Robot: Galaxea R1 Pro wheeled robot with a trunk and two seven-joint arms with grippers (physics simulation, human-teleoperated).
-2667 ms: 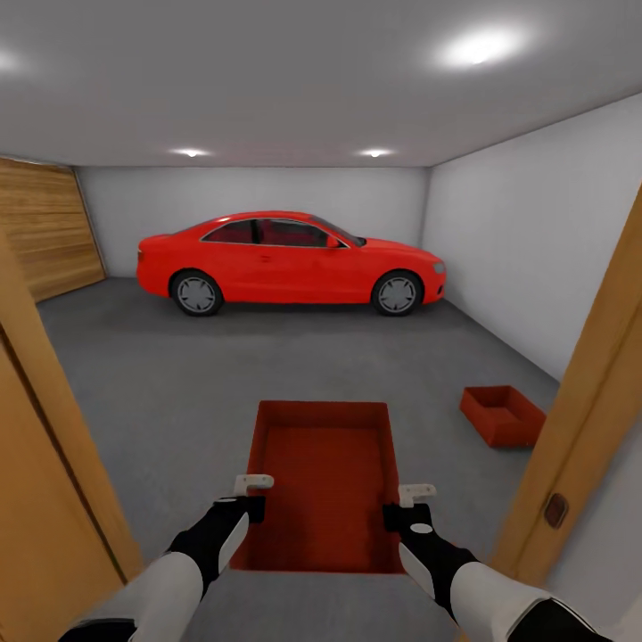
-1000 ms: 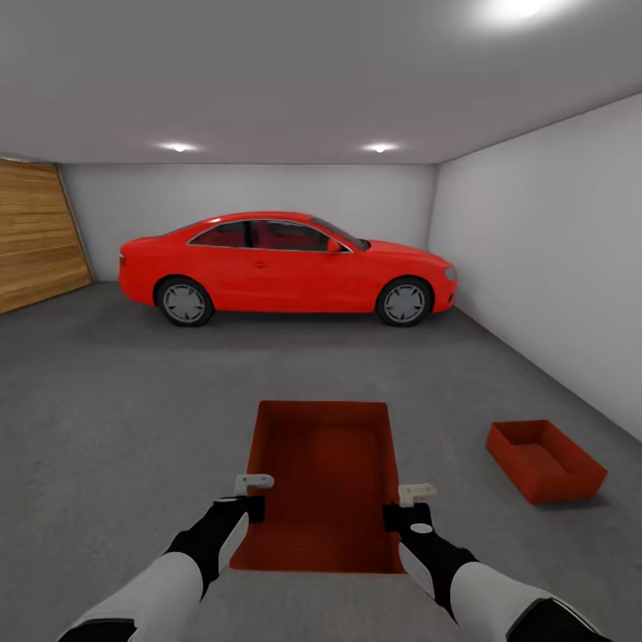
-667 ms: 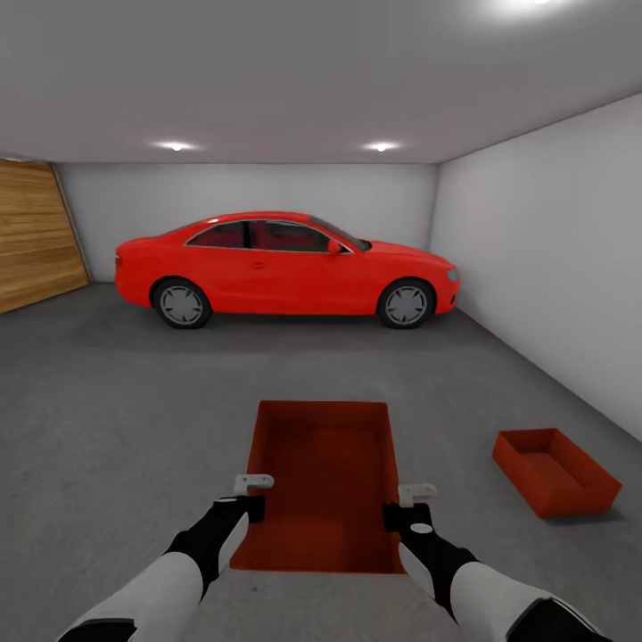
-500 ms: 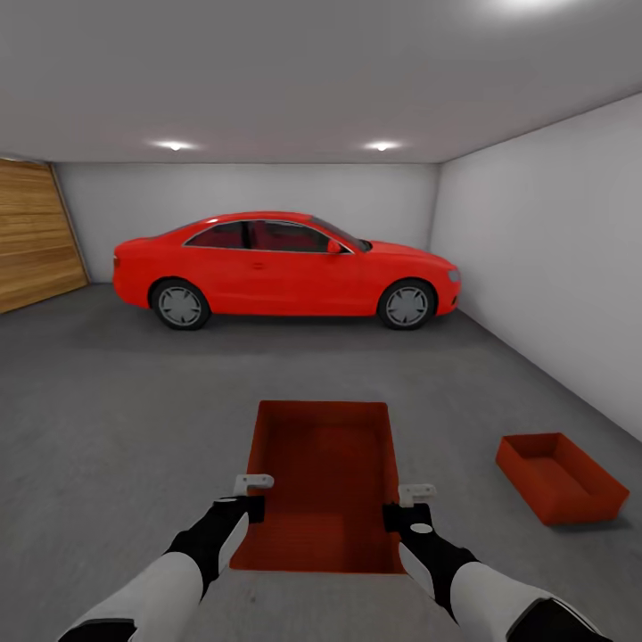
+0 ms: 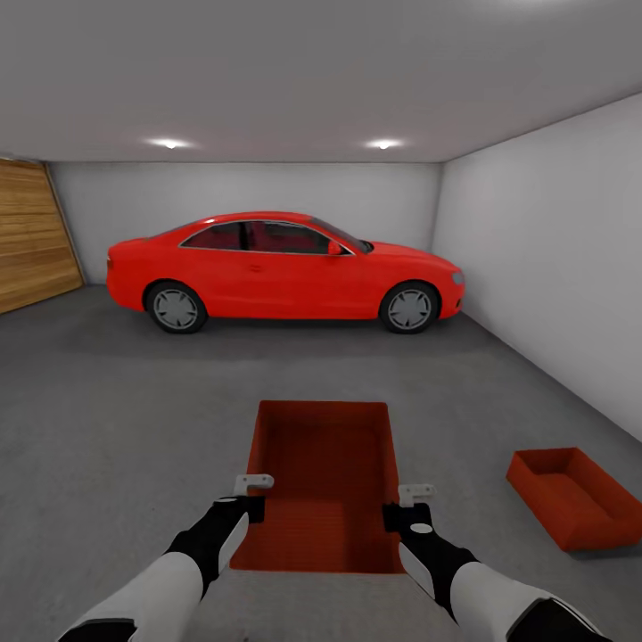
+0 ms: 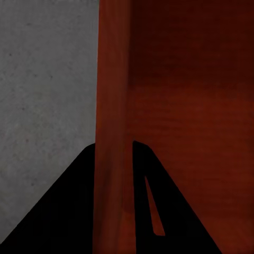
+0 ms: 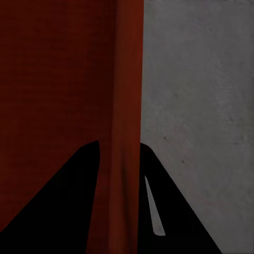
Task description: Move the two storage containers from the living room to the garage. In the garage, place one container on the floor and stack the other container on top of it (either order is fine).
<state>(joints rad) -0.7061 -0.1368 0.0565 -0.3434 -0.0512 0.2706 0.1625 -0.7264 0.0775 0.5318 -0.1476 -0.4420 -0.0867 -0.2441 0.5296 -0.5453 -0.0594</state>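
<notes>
I hold one orange-red storage container (image 5: 325,481) level in front of me, above the dark grey garage floor (image 5: 116,428). My left gripper (image 5: 252,499) is shut on its left wall (image 6: 112,132), and my right gripper (image 5: 403,506) is shut on its right wall (image 7: 127,121). In both wrist views the thin wall runs between the dark fingers. The second storage container (image 5: 575,496) sits on the floor at the right, near the pale wall, open side up.
A red car (image 5: 281,272) is parked across the far end of the garage. A wooden plank-panelled door (image 5: 31,234) covers the left wall. A plain grey wall (image 5: 553,267) runs along the right. Bare concrete lies between me and the car.
The view has advanced through the doorway into the garage; the wooden door frames have dropped out of sight. The container on the floor now sits lower and further right. My grip is unchanged.
</notes>
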